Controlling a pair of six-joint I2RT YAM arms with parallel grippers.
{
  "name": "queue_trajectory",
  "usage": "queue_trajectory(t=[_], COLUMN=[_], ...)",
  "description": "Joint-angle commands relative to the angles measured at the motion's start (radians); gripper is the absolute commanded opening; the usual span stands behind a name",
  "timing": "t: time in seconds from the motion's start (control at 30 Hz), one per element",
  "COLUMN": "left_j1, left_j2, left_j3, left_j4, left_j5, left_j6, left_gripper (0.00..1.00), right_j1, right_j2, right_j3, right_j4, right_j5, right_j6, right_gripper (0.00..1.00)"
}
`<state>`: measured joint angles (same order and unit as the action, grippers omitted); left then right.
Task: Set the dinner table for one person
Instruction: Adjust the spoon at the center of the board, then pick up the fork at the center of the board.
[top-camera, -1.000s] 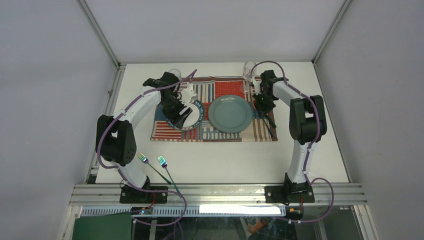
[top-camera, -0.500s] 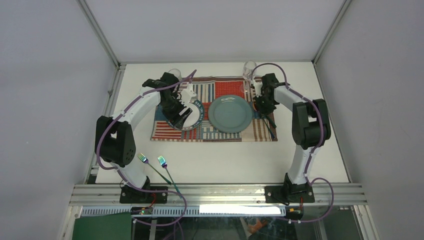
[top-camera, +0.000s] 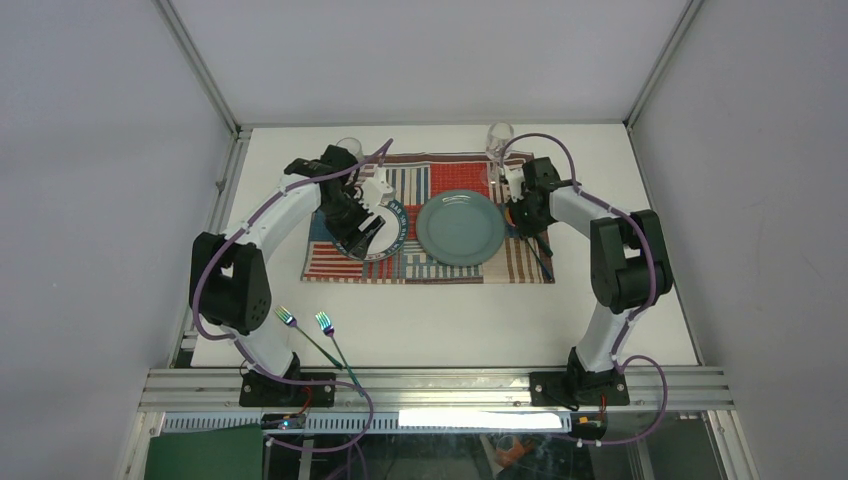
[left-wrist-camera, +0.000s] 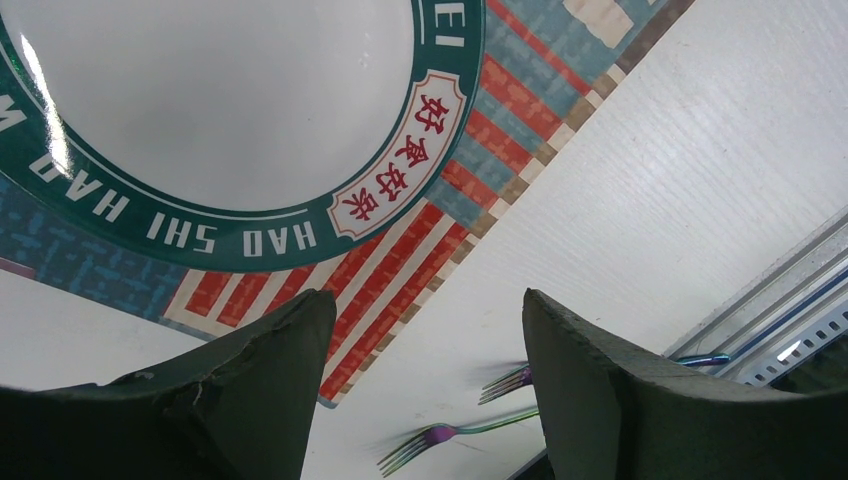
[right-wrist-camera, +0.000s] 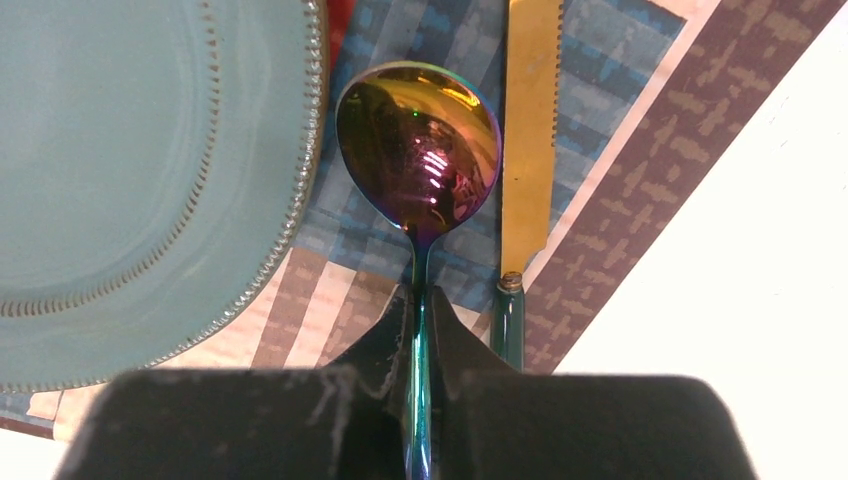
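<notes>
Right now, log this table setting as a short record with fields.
left pincer: open, empty, over white round plate with green lettered rim
right pincer: shut on rainbow-sheen metal spoon
spoon position: between teal round plate and gold serrated knife, over striped patchwork placemat
not yet placed: two rainbow-sheen forks on white tabletop, near left arm base

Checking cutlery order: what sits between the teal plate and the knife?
A spoon, its handle held in the right gripper, seen in the right wrist view.
</notes>
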<state>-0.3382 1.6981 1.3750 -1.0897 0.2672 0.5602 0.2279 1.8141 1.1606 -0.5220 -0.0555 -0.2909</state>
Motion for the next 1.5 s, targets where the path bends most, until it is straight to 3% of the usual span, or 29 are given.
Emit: queue_trajectory(t=[0.0,0.1,0.27,0.6,0.87,1.23,1.47], left_j1=[0.010,0.011,0.011,0.010,0.011,0.011,0.011], left_j2=[-0.070,-0.080,-0.085,-0.083,-0.081,-0.084,-0.087], left_j3=[-0.010,-0.021,-0.030,-0.019,-0.017,-0.018,-0.008], left_j4=[0.030,0.031,0.036,0.034,0.031,0.025,0.025], left_j5=[0.031,0.028,0.028,0.035,0.038,0.021,0.029], left_j6=[-0.010,-0.010,-0.010,-0.008,-0.009,-0.008,-0.012], left_gripper=[0.71,0.71,0.71,0.71,0.71,0.71,0.71], right_j1=[0.011,0.012,0.013,-0.038,-0.113,-0.122,-0.122], right_j2=[-0.002,-0.013,-0.052,-0.176,-0.082,-0.058,-0.050], right_j3=[0.010,0.018,0.029,0.046,0.072,0.084,0.045], right_j4=[-0.032,-0.038,-0.050,-0.032,-0.055,-0.060,-0.039], right_j5=[0.017,0.018,0.007,0.093,0.061,0.008,0.006], right_j6=[0.008,0.007,0.022,0.015,-0.030,-0.025,-0.023], right_gripper=[0.08,0.17,0.22,0.22,0.21,0.25,0.23])
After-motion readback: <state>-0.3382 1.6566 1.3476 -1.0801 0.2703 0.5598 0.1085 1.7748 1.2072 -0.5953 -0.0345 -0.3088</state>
